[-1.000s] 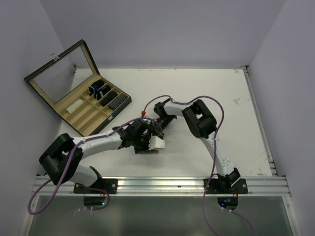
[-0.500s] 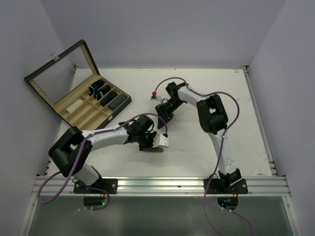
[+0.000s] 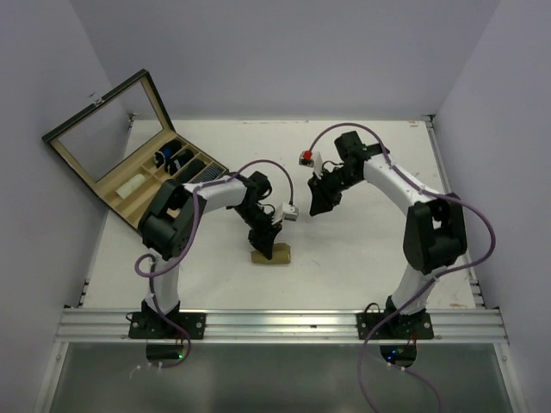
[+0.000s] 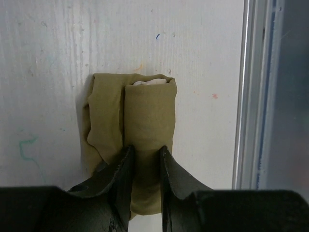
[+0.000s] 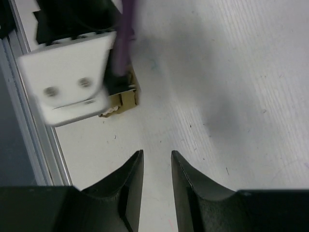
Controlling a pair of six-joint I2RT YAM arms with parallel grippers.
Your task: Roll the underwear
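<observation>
Underwear (image 3: 270, 255), olive: where does it lie?
— On the white table (image 3: 379, 249), near its front edge and about midway across, rolled into a short bundle. From the left wrist view, a strip of white shows at its far end.
— And the left gripper (image 3: 269, 238)?
— Down on the bundle, jaws narrow, pinching the thicker right-hand fold between its fingers (image 4: 120, 174). A looser flap sits just left of them.
— The right gripper (image 3: 320, 205)?
— Well apart, over bare table behind and to the right of the bundle. Its jaws are nearly together with a slim gap and nothing in them.
— Anything else?
— A wooden compartment box (image 3: 113, 152), lid up, at the rear left corner, with dark rolls in some slots.
</observation>
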